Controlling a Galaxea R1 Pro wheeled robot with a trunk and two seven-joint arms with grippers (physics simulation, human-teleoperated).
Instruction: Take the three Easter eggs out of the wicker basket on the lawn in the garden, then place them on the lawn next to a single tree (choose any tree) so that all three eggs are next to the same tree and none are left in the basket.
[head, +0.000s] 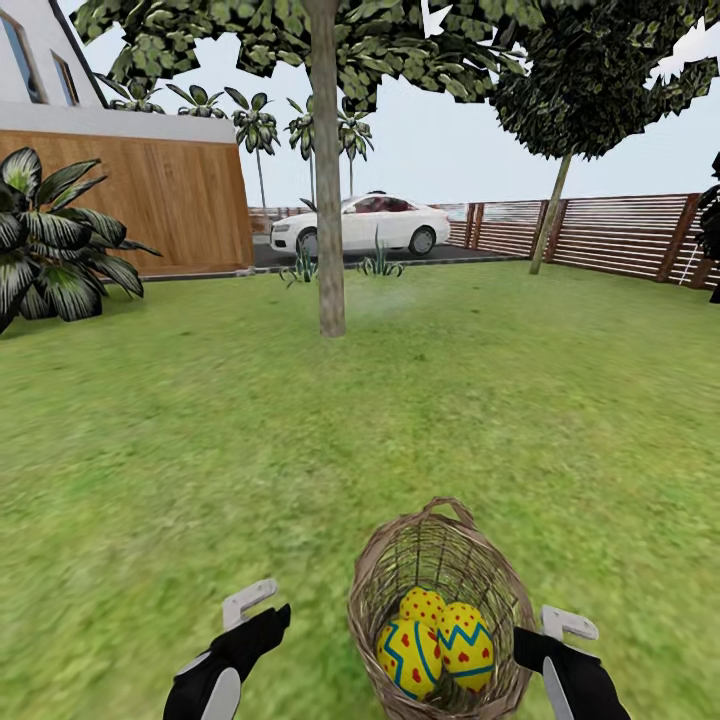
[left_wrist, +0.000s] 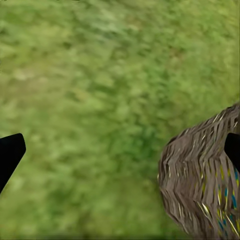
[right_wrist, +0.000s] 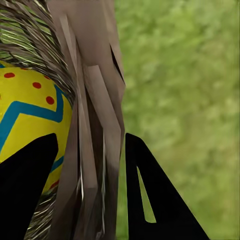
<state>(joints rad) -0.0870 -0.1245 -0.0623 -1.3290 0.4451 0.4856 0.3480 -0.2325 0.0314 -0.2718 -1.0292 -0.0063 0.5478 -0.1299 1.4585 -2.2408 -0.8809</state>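
Head view, ground: lawn (head: 200, 420), short mottled green grass, running back to a slatted brown fence (head: 620, 235) and a wood-clad wall (head: 150, 200) below a white house (head: 40, 60).
Head view, basket: wicker basket (head: 440, 560) on the grass near the bottom edge, between the two arms; it looks tipped, mouth toward the camera, arched handle (head: 450, 507) at the far rim.
Head view, eggs: three Easter eggs (head: 437, 645) clustered inside the basket, long axes roughly upright, touching one another.
Head view, surroundings: tree (head: 327, 200) with thick grey-brown trunk straight ahead, well apart from the basket, open grass between; second, leaning tree (head: 550, 215) by the fence; spiky plant (head: 50, 240) at left; white car (head: 360, 222) beyond.
Head view, left end effector (head: 250, 610): over grass beside the basket.
Head view, right end effector (head: 555, 630): straddling the basket's right rim.
Left wrist view: fingers (left_wrist: 10, 152) spread wide over grass, empty; basket wall at one side.
Right wrist view: fingers (right_wrist: 150, 195) apart, straddling the basket rim, one inside by an egg, one outside.
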